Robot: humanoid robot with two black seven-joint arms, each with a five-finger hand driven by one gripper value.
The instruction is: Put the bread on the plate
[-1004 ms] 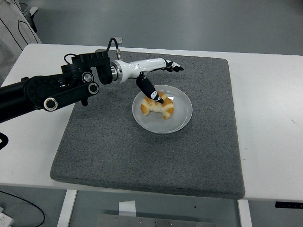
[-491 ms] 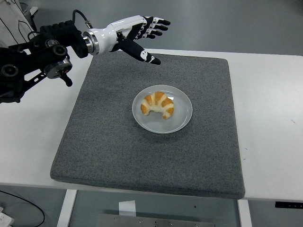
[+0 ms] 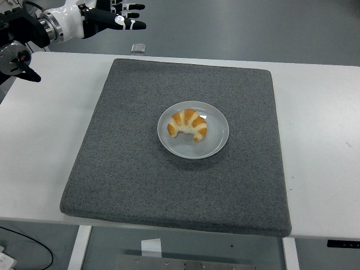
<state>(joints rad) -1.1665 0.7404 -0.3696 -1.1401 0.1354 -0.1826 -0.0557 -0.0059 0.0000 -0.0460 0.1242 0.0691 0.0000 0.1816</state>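
The left hand (image 3: 115, 15) hangs with fingers stretched out and holding nothing, well up and left of the plate (image 3: 216, 142), while the bread (image 3: 188, 125) lies on that plate, mid-mat (image 3: 124, 157) on the white counter (image 3: 320, 140).

Single head cam, high on robot's side, looking forward/down over table (image 3: 320, 112).

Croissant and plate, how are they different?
The croissant is golden brown with pale stripes; the plate is plain white. The croissant is curved like a crescent; the plate is round. The croissant is smaller and lies on the plate, while the plate sits on the grey mat. Both are in the middle of the mat, far from the left hand.
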